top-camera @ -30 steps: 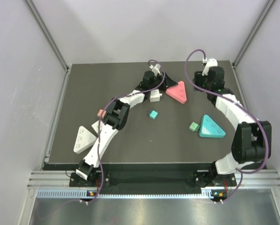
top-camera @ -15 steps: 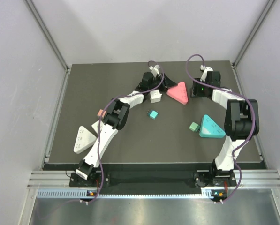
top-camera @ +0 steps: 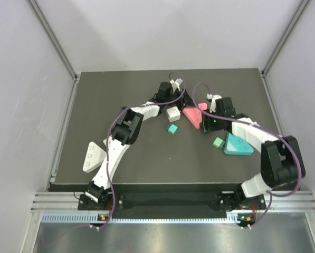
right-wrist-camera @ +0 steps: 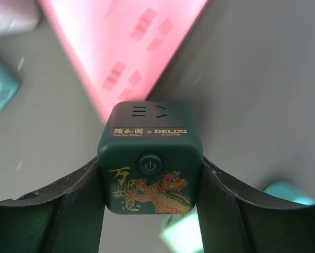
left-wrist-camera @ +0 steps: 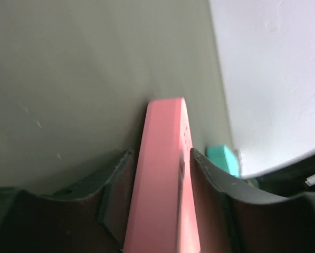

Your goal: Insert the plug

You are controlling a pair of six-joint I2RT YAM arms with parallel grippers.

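A pink triangular power strip (top-camera: 191,115) lies at the table's back centre. In the left wrist view it (left-wrist-camera: 165,132) stands edge-on between my fingers. My left gripper (left-wrist-camera: 161,155) is part open around it, and sits at its left corner in the top view (top-camera: 174,103). My right gripper (right-wrist-camera: 150,168) is shut on a dark green cube plug (right-wrist-camera: 149,158) with gold lettering and a dragon. It holds the plug just off the strip's near corner. The strip's socket holes (right-wrist-camera: 123,52) show ahead of the plug. In the top view the right gripper (top-camera: 206,123) is at the strip's right side.
A white cube (top-camera: 173,113) lies left of the strip and a small teal cube (top-camera: 171,128) lies in front of it. A green cube (top-camera: 218,142) and a teal triangular strip (top-camera: 237,143) lie at the right. A white triangular strip (top-camera: 94,156) lies near left.
My right arm has swung from the back right corner to the centre, carrying the green plug to the pink strip. The strip has shifted nearer and leftward. The left elbow has moved slightly.
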